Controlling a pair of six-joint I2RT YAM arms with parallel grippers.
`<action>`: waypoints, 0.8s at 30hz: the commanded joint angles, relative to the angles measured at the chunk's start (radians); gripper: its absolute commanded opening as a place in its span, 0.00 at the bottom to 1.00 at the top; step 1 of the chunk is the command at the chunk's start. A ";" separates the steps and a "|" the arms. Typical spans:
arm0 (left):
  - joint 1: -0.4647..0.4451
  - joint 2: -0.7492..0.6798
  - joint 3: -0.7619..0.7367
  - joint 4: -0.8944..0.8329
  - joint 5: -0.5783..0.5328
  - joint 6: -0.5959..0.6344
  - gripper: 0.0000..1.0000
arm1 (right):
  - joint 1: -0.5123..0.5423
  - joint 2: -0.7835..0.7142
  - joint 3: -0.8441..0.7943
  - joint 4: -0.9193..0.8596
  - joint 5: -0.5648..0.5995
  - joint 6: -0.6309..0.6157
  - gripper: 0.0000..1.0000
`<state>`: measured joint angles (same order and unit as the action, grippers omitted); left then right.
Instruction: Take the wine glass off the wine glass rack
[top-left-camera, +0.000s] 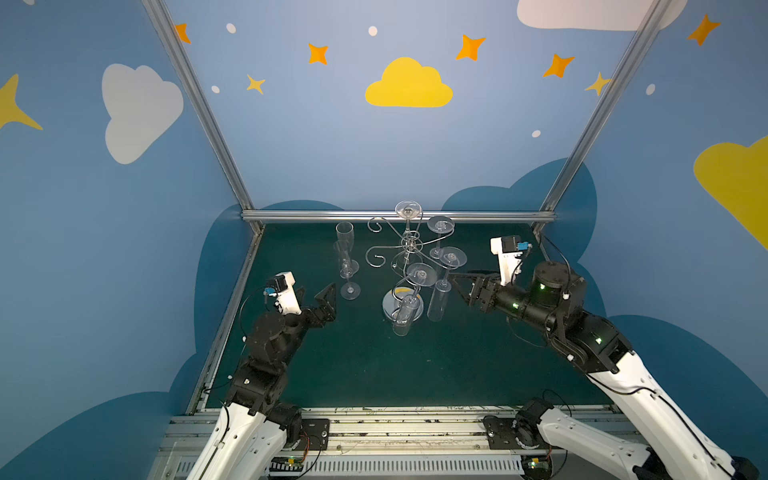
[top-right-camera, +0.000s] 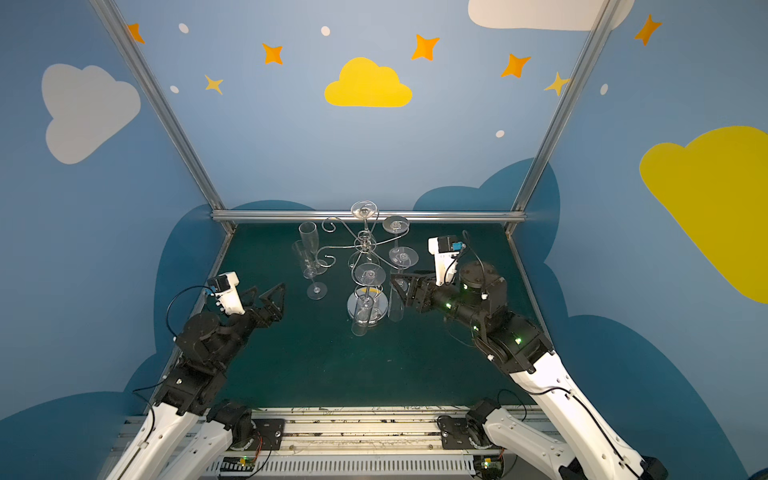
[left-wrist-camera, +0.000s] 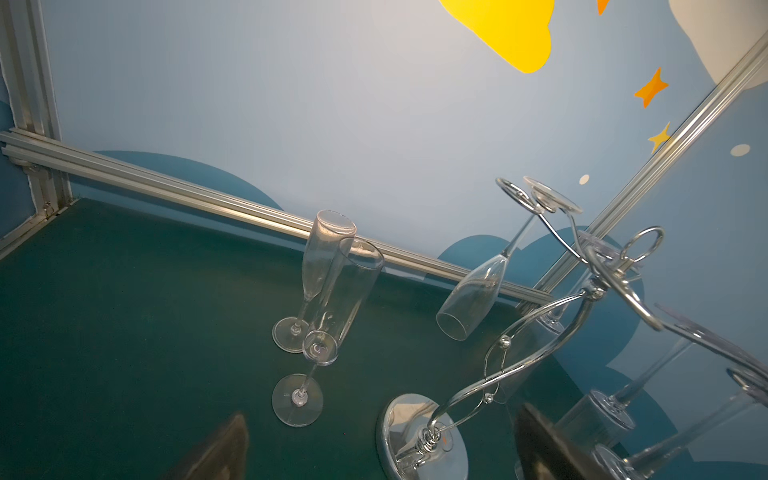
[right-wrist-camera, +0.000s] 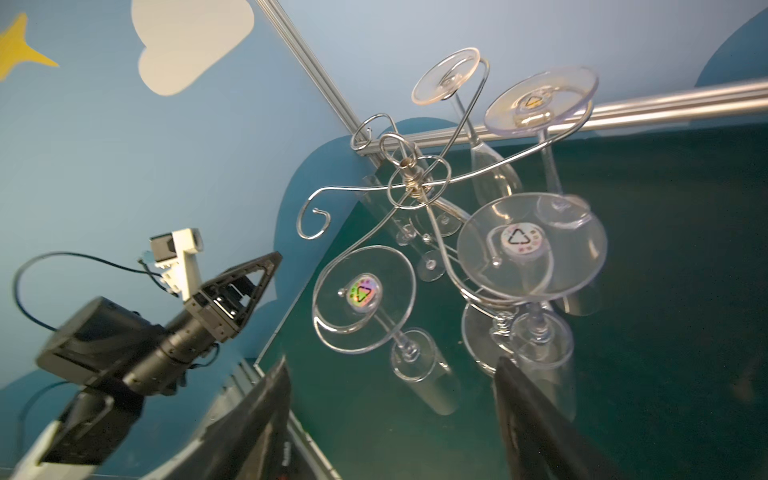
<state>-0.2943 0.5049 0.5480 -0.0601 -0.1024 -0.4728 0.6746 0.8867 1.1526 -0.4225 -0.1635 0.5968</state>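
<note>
The chrome wine glass rack (top-left-camera: 410, 240) (top-right-camera: 364, 242) stands mid-table on its round mirror base (left-wrist-camera: 415, 419). Several clear wine glasses hang upside down from its scroll arms. My right gripper (top-left-camera: 455, 282) (top-right-camera: 395, 280) is open, its tips beside the stem of the nearest hanging wine glass (top-left-camera: 453, 256) (right-wrist-camera: 532, 249). In the right wrist view the gripper (right-wrist-camera: 392, 361) holds nothing, and that glass's bowl sits just past one finger (right-wrist-camera: 523, 415). My left gripper (top-left-camera: 320, 297) (left-wrist-camera: 382, 411) is open and empty, left of the rack.
Two wine glasses (top-left-camera: 348, 270) (left-wrist-camera: 328, 291) stand upright on the green mat (top-left-camera: 353, 365), left of the rack and just ahead of my left gripper. An aluminium rail (top-left-camera: 316, 216) and blue walls close in the back and sides.
</note>
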 joint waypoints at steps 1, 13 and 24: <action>0.003 -0.011 -0.017 -0.015 0.017 -0.028 0.98 | -0.006 -0.017 -0.052 0.128 -0.071 0.222 0.75; 0.003 -0.013 -0.022 -0.049 0.045 -0.055 0.99 | -0.005 0.044 -0.177 0.320 -0.128 0.477 0.64; 0.003 -0.067 -0.044 -0.076 0.036 -0.078 0.99 | -0.007 0.088 -0.242 0.453 -0.163 0.576 0.49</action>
<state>-0.2943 0.4515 0.5117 -0.1276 -0.0700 -0.5381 0.6708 0.9668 0.9215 -0.0479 -0.3038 1.1267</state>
